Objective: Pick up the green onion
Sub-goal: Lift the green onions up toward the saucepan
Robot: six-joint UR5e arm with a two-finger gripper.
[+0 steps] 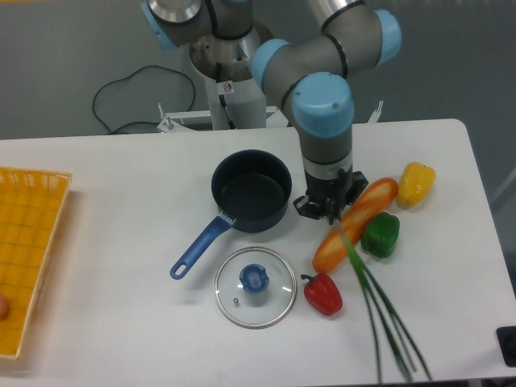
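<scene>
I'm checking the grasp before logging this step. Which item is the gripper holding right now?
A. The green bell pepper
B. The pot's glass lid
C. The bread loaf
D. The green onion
D. The gripper is closed on the pale end of the green onion, whose stalks trail down from it across the bread loaf; the pepper and lid lie apart, untouched.
</scene>
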